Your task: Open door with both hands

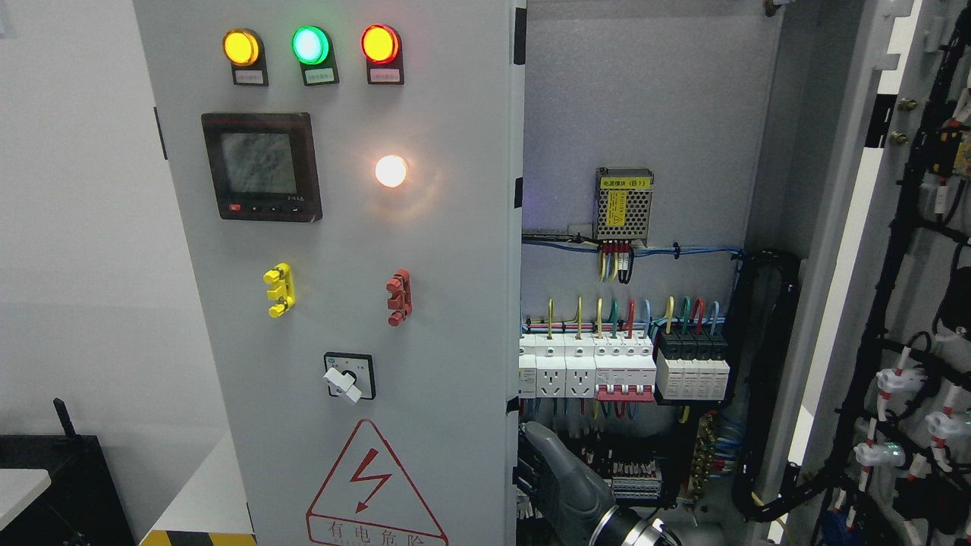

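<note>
One grey hand reaches up by the left door's edge (side unclear); whether its fingers grip, I cannot tell.

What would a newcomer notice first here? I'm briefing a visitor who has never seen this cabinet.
Probably the three lit lamps, amber, green and red, along the top of the grey door, with a glowing white lamp below them. Next, the open cabinet at right, with its coloured wires above a row of breakers, and a grey robot hand at the bottom.
</note>
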Robot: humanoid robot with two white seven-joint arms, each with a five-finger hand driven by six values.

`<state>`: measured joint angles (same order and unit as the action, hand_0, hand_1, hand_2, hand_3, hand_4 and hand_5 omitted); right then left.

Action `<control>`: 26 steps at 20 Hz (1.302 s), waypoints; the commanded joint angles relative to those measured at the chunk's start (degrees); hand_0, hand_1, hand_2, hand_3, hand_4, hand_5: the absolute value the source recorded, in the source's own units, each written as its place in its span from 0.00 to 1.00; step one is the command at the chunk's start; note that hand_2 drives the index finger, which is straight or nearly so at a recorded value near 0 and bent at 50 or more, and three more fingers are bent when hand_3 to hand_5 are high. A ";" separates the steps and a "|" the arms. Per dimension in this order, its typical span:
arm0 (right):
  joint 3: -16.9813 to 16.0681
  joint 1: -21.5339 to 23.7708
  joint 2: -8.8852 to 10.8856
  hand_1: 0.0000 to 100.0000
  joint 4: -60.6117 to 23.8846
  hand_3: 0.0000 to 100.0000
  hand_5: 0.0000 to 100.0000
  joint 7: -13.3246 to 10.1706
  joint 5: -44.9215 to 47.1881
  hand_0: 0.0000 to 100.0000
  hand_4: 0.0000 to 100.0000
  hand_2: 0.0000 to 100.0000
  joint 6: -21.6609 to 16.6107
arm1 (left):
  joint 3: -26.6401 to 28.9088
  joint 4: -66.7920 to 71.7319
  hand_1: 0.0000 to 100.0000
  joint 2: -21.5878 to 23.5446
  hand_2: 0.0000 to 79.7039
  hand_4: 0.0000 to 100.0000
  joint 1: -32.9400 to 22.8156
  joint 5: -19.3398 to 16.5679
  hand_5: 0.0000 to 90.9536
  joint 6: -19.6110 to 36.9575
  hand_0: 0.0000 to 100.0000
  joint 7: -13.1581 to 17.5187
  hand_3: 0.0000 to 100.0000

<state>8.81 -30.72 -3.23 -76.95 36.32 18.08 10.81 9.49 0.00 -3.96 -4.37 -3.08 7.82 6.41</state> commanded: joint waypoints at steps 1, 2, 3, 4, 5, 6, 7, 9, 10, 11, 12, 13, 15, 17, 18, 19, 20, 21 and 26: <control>0.33 0.57 0.50 0.00 -1.18 0.00 0.00 1.03 0.29 0.38 0.00 0.00 0.00 | 0.00 -1.41 0.00 0.00 0.00 0.00 -0.03 0.00 0.00 0.01 0.00 0.01 0.00; 0.42 0.75 0.59 0.00 -1.19 0.00 0.00 1.12 0.29 0.38 0.00 0.00 0.00 | 0.00 -1.41 0.00 0.00 0.00 0.00 -0.03 0.00 0.00 0.01 0.00 0.01 0.00; 0.51 0.75 0.68 0.00 -1.27 0.00 0.00 1.20 0.29 0.38 0.00 0.00 0.00 | 0.00 -1.41 0.00 0.00 0.00 0.00 -0.03 0.00 0.00 0.01 0.00 0.01 0.00; 0.51 0.75 0.68 0.00 -1.27 0.00 0.00 1.29 0.29 0.38 0.00 0.00 0.00 | 0.00 -1.49 0.00 0.00 0.00 0.00 -0.03 0.00 0.00 0.01 0.00 0.01 0.00; 0.51 0.75 0.77 0.00 -1.27 0.00 0.00 1.73 0.29 0.38 0.00 0.00 0.00 | 0.00 -1.41 0.00 0.00 0.00 0.00 -0.03 0.00 0.00 0.01 0.00 0.01 0.00; 0.51 0.75 0.77 0.00 -1.36 0.00 0.00 2.25 0.29 0.38 0.00 0.00 0.00 | 0.00 -1.41 0.00 0.00 0.00 0.00 -0.03 0.00 0.00 0.01 0.00 0.01 0.00; 0.51 0.75 0.77 0.00 -1.45 0.00 0.00 2.87 0.29 0.38 0.00 0.00 0.00 | 0.00 -1.41 0.00 0.00 0.00 0.00 -0.03 0.00 0.00 0.01 0.00 0.01 0.00; 0.51 0.83 0.77 0.00 -1.45 0.00 0.00 3.14 0.29 0.38 0.00 0.00 0.00 | 0.00 -1.41 0.00 0.00 0.00 0.00 0.06 0.00 0.00 0.01 0.00 0.01 0.00; 0.51 0.83 0.77 0.00 -1.62 0.00 0.00 3.23 0.38 0.38 0.00 0.00 0.00 | 0.00 -1.41 0.00 0.00 0.00 0.00 -0.03 0.00 0.00 0.01 0.00 0.01 0.00; 0.51 1.01 0.77 0.00 -2.06 0.00 0.00 3.40 0.29 0.38 0.00 0.00 0.00 | 0.00 -1.41 0.00 0.00 0.00 0.00 -0.03 0.00 0.00 0.01 0.00 0.01 0.00; 0.51 1.10 0.77 0.00 -2.24 0.00 0.00 3.49 0.38 0.38 0.00 0.00 0.00 | 0.00 -1.41 0.00 0.00 0.00 0.00 -0.03 0.00 0.00 0.01 0.00 0.01 0.00; 0.68 1.19 0.77 0.00 -2.33 0.00 0.00 3.58 0.38 0.38 0.00 0.00 0.00 | 0.00 -1.41 0.00 0.00 0.00 0.00 -0.03 0.00 0.00 0.01 0.00 0.01 0.00; 1.30 1.27 0.77 0.00 -2.94 0.00 0.00 3.58 0.38 0.38 0.00 0.00 0.00 | 0.00 -1.41 0.00 0.00 0.00 0.00 -0.03 0.00 0.00 0.01 0.00 0.01 0.00; 1.65 1.54 0.77 0.00 -3.47 0.00 0.00 3.58 0.38 0.38 0.00 0.00 0.00 | 0.00 -1.41 0.00 0.00 0.00 0.00 -0.03 0.00 0.00 0.01 0.00 0.01 0.00; 1.65 1.80 0.85 0.00 -3.91 0.00 0.00 3.49 0.38 0.38 0.00 0.00 0.00 | 0.00 -1.41 0.00 0.00 0.00 0.00 -0.03 0.00 0.00 0.01 0.00 0.01 0.00; 1.65 2.15 0.94 0.00 -4.43 0.00 0.00 3.49 0.38 0.38 0.00 0.00 0.00 | 0.00 -1.41 0.00 0.00 0.00 0.00 -0.03 0.00 0.00 0.01 0.00 0.01 0.00; 1.74 2.33 1.12 0.00 -4.87 0.00 0.00 3.49 0.38 0.38 0.00 0.00 0.00 | 0.00 -1.41 0.00 0.00 0.00 0.00 -0.03 0.00 0.00 0.01 0.00 0.01 0.00; 1.74 2.42 1.21 0.00 -5.14 0.00 0.00 3.49 0.38 0.38 0.00 0.00 0.00 | 0.00 -1.41 0.00 0.00 0.00 0.00 -0.03 0.00 0.00 0.01 0.00 0.01 0.00; 1.91 2.50 1.29 0.00 -5.58 0.00 0.00 3.49 0.38 0.38 0.00 0.00 0.00 | 0.00 -1.49 0.00 0.00 0.00 0.00 -0.03 0.00 0.00 0.01 0.00 0.01 0.00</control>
<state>10.08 -28.63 -1.67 -80.52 39.92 18.45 10.78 9.49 0.00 -3.96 -4.39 -3.08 7.82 6.41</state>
